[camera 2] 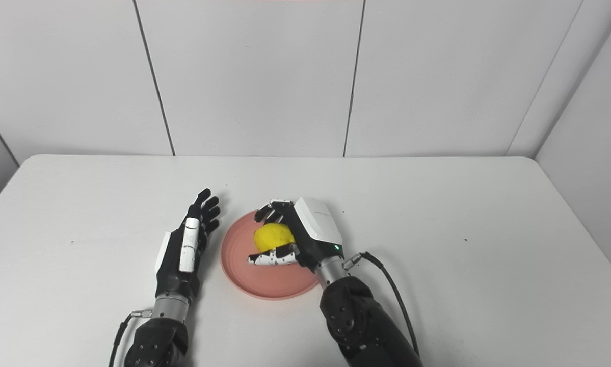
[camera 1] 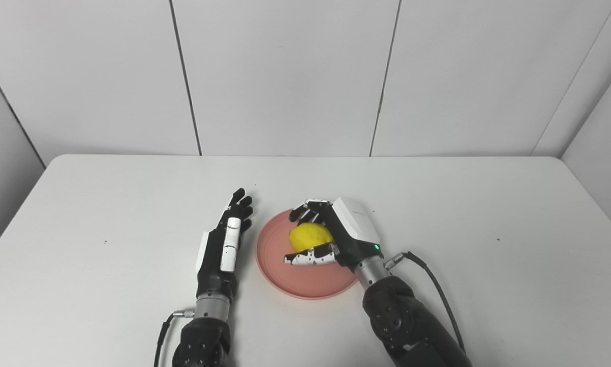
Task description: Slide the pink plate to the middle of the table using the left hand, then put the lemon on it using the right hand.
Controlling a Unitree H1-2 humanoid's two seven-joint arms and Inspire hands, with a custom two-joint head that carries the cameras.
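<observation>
While the left hand (camera 1: 222,244) is held on edge and empty, fingers slightly apart, just above the bench (camera 1: 488,214) left of the plate (camera 1: 280,275), the right hand (camera 1: 330,229) clasps the lemon (camera 1: 309,236) over the plate.

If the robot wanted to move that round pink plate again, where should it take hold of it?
Probably the bare left rim of the round pink plate, approached from the left, where the open left robot hand waits beside it. The plate lies flat and shallow, and the right robot hand, shut on the yellow lemon, covers its right side.
</observation>
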